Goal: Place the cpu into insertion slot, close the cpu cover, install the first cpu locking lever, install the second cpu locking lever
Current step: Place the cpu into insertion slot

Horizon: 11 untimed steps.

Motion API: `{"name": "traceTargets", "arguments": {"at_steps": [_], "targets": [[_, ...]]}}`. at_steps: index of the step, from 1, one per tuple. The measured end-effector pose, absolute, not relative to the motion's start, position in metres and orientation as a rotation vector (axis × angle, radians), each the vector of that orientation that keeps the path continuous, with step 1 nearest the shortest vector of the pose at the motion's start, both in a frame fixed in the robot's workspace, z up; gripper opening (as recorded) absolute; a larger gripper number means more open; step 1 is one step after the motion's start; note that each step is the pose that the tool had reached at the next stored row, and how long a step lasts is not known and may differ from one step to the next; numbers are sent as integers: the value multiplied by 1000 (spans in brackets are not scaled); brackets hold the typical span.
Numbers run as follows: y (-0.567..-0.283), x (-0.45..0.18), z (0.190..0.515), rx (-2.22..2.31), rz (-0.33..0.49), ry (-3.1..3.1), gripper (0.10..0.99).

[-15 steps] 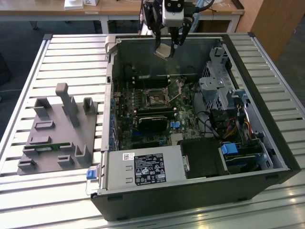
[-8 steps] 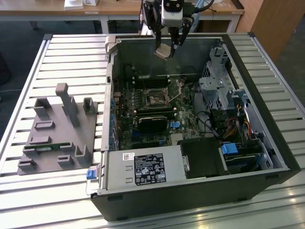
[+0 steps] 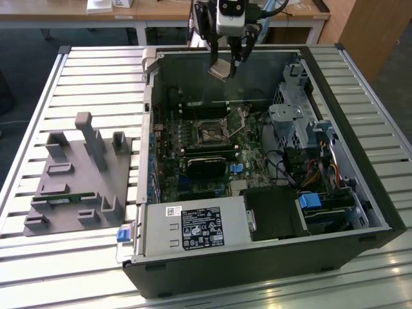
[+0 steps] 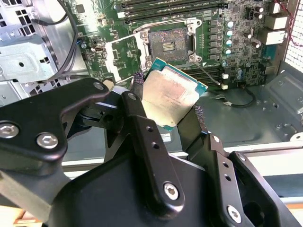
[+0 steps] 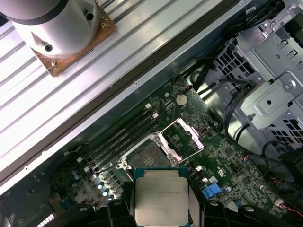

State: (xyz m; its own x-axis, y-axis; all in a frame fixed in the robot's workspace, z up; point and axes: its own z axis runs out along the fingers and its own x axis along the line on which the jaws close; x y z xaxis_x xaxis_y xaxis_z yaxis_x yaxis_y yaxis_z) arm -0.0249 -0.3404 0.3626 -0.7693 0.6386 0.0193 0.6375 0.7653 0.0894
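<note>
Step one, placement: black-fingered gripper (image 3: 223, 67) clamps flat silver-grey square cpu (image 4: 170, 97); dark-centred square insertion slot (image 3: 211, 134), uncovered, at its six o'clock in the exterior view; seating probably needs squaring.

Dull silver-grey cpu (image 4: 173, 92) with a teal-green edge, black gripper (image 4: 166, 97), dark green motherboard (image 5: 227, 161), insertion slot (image 4: 169, 41) dark at centre with a silver rim, pale grey table (image 3: 84, 71) striped with parallel slats, matte grey fixture (image 3: 77, 183), blue tab (image 3: 310, 201)

Slatted metal table (image 3: 96, 77) — wooden desk (image 3: 161, 11) behind.
</note>
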Motion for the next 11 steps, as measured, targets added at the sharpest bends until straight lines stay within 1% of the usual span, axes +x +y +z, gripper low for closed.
{"name": "traceTargets", "arguments": {"at_steps": [11], "targets": [[-340, -25, 363, 1124, 141, 2915, 537]]}}
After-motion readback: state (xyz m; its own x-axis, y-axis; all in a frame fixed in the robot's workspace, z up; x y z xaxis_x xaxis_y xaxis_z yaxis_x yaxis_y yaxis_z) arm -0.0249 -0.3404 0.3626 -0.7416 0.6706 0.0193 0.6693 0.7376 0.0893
